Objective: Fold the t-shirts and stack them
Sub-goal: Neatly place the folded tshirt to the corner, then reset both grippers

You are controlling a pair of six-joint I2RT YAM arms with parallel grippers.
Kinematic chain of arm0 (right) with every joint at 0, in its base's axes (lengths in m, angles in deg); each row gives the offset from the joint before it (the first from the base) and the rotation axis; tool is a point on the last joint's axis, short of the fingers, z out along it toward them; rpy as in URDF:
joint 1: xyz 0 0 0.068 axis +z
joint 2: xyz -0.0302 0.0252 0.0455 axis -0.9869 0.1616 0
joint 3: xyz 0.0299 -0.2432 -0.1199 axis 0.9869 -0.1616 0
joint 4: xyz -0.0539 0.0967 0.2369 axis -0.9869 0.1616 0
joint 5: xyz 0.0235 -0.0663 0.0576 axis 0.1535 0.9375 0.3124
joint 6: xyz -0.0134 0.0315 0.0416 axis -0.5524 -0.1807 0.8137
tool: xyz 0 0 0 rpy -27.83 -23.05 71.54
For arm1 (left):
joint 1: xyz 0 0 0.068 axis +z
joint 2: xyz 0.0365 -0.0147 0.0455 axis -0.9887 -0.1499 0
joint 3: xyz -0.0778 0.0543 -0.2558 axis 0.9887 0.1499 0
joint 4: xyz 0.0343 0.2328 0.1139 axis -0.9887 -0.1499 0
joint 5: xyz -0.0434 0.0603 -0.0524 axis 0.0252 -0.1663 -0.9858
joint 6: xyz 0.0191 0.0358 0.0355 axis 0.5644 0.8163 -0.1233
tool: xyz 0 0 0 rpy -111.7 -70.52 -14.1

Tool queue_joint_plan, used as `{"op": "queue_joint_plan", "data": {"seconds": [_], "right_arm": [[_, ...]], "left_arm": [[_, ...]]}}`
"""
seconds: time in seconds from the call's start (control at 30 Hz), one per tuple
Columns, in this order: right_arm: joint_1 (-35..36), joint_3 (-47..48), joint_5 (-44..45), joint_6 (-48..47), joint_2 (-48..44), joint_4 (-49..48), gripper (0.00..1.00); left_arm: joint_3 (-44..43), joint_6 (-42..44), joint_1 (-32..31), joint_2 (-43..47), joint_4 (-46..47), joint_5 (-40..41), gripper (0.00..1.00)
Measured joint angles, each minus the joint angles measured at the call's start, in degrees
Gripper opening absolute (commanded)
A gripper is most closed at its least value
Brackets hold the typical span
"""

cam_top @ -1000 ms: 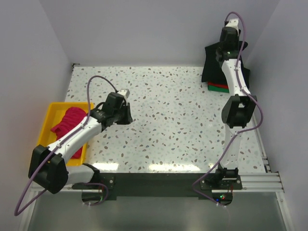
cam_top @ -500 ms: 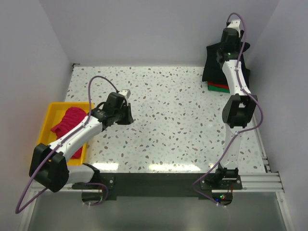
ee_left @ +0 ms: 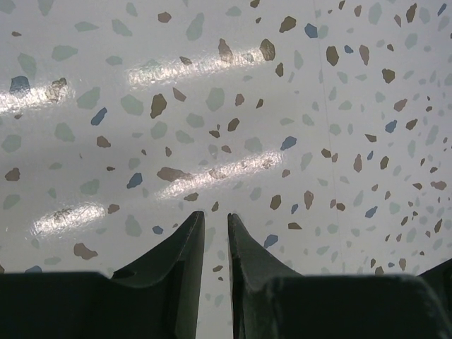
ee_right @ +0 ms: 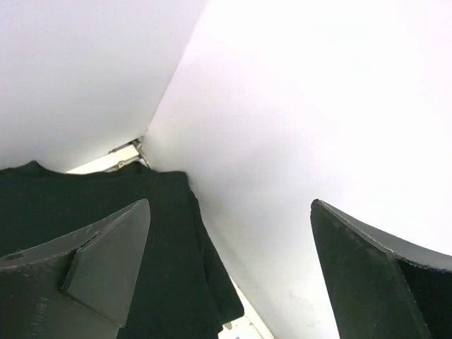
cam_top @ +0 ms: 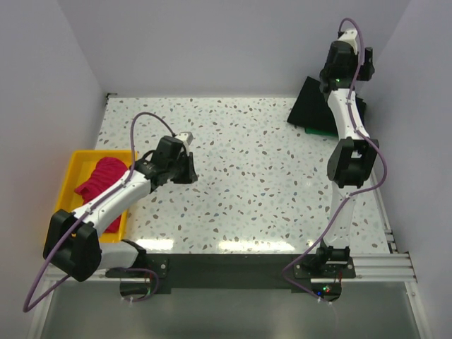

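Right gripper, wide open and empty, hangs at one o'clock over the black t-shirt; left gripper, nearly closed, holds nothing. Skewed as it looks, that shirt could slump open; the magenta t-shirt lies at nine o'clock.

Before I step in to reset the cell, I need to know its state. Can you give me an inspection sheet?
Surface: speckled table, glare near the front edge.
Job's things: black t-shirt lying in the far right corner; magenta t-shirt bunched in the yellow tray, left.
Clutter: nothing seen.
Grippers: left pincer nearly closed, empty, low over the table; right pincer open, empty, up above the black t-shirt.
Cables: purple cables looped along both arms, not snagged.
Surroundings: white walls on three sides.
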Motion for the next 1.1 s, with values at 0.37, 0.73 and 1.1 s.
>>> {"op": "queue_joint_plan", "data": {"seconds": [0.37, 0.73, 1.1], "right_arm": [[-0.02, 0.00, 1.25, 1.03, 0.00, -0.22, 0.99], [4.94, -9.38, -0.59, 12.24, -7.26, 5.90, 0.99], [17.70, -48.68, -12.55, 30.64, -39.60, 8.76, 0.99]], "left_arm": [[0.35, -0.02, 0.00, -0.11, 0.31, -0.83, 0.25], [0.35, -0.04, 0.04, -0.15, 0.33, -0.92, 0.25], [0.28, -0.04, 0.07, 1.29, 0.26, 1.81, 0.26]]}}
